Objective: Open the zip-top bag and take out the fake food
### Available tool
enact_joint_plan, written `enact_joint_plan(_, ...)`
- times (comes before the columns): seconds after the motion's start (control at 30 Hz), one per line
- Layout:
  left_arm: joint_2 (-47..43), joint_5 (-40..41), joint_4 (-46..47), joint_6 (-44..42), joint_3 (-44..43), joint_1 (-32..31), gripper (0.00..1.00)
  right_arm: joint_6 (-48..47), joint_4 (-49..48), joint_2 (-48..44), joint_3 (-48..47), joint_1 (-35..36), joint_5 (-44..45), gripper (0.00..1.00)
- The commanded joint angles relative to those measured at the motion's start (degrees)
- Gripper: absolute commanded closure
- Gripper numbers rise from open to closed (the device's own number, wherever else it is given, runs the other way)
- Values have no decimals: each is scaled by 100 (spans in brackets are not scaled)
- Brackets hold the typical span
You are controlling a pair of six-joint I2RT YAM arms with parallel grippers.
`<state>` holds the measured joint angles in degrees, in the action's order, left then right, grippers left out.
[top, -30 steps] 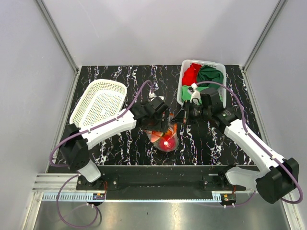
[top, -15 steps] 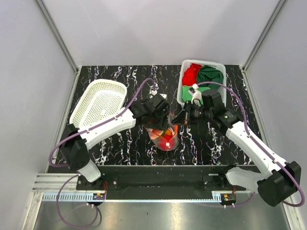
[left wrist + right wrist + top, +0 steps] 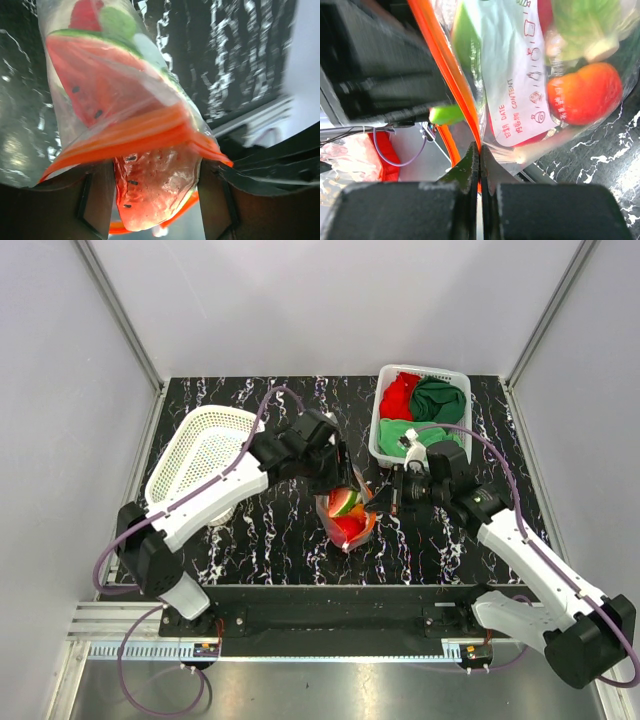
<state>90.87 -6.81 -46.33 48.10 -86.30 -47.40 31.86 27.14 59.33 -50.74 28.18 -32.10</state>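
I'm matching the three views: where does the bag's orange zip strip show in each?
Top external: zip strip just right of centre, slightly low.
Left wrist: across the lower middle.
Right wrist: slanting down left of centre.
Shared landmark: black marbled table.

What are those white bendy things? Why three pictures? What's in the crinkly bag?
They are two robot arms. One picture looks down from above; the others come from a camera on each wrist. On the black table sit a white basket and a second basket with red and green cloths. Between the arms is a clear bag with an orange zip, holding toy food like a watermelon slice. The right gripper pinches the bag's edge. The left gripper is at its mouth; how it grips is unclear.
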Motion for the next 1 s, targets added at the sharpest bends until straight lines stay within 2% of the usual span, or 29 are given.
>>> enact_joint_plan(0.0, -710, -356, 1042, 1366, 366, 292, 100, -162, 46, -53, -76, 47, -42, 100)
enact_joint_plan(0.1, -948, -741, 1878, 1843, 727, 354, 100, -154, 55, -53, -85, 47, 115, 100)
enact_joint_plan(0.13, -931, -1265, 2038, 1939, 781, 424, 100, -136, 55, -62, -102, 47, 186, 100)
enact_joint_plan(0.27, -904, -2139, 2163, 2064, 904, 442, 100, -39, 300, -62, -287, 47, 940, 100)
enact_joint_plan(0.47, -1519, -2755, 2609, 1309, 1695, 389, 100, -65, 529, 236, -735, 47, 1451, 100)
enact_joint_plan(0.67, -2450, -3107, 3147, 623, 2126, 345, 100, -232, 696, 369, -981, 29, 1583, 100)
enact_joint_plan(0.77, -2942, -2670, 2824, 158, 2135, 363, 100, -355, 854, 316, -1078, 38, 1689, 100)
enact_joint_plan(0.87, -3242, -1117, 1525, -265, 1907, 424, 100, -461, 1092, 246, -1183, 29, 1812, 100)
enact_joint_plan(0.9, -3251, -112, 1130, -266, 1706, 529, 100, -478, 1144, 220, -1210, 29, 1830, 100)
enact_joint_plan(0.97, -3190, 852, 113, -73, 1521, 705, 100, -487, 1250, 114, -1219, 29, 1778, 100)
